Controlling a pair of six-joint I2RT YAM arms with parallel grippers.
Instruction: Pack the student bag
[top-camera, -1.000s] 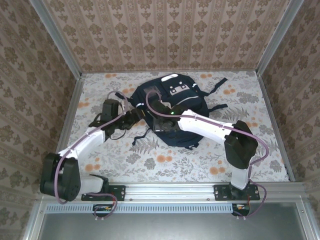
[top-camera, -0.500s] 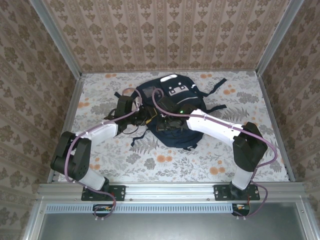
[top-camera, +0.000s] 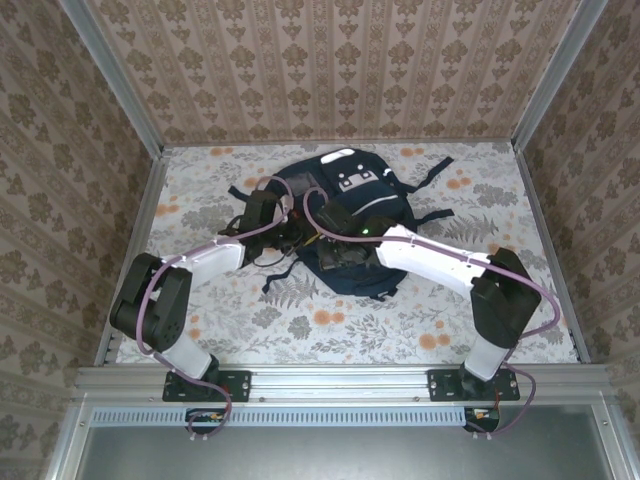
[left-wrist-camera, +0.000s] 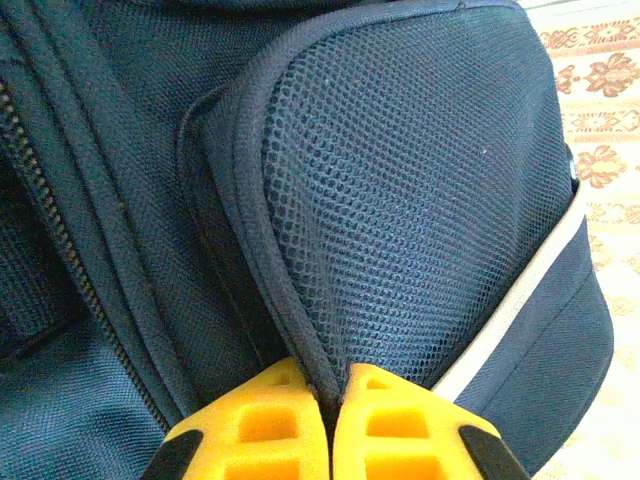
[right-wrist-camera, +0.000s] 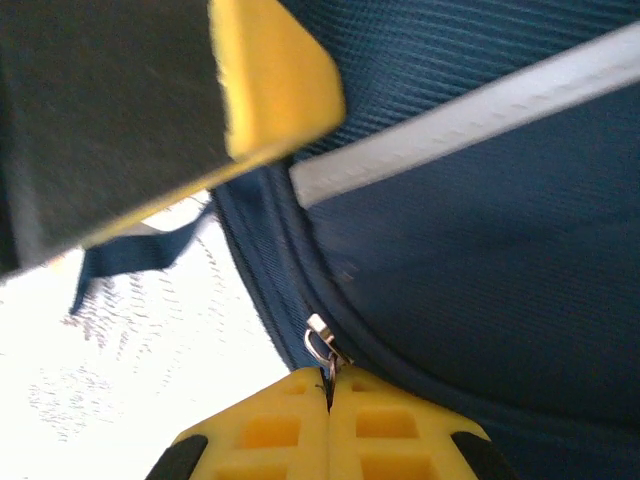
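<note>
The student bag, dark navy with a white stripe and grey-white patches, lies in the middle of the table. My left gripper is at its left side. In the left wrist view this gripper is shut on the piped edge of the bag's mesh side pocket. My right gripper rests over the bag's near left part. In the right wrist view it is shut on the metal zipper pull beside the white stripe. A yellow finger of the left gripper hangs just above.
Navy straps trail off the bag at the back right and the near left. The floral tablecloth is bare in front of the bag. Patterned walls close three sides, and a metal rail runs along the front.
My left arm has swung right to the bag's side, and its gripper has shut on the mesh pocket's edge. The right arm has shifted a little, still shut.
</note>
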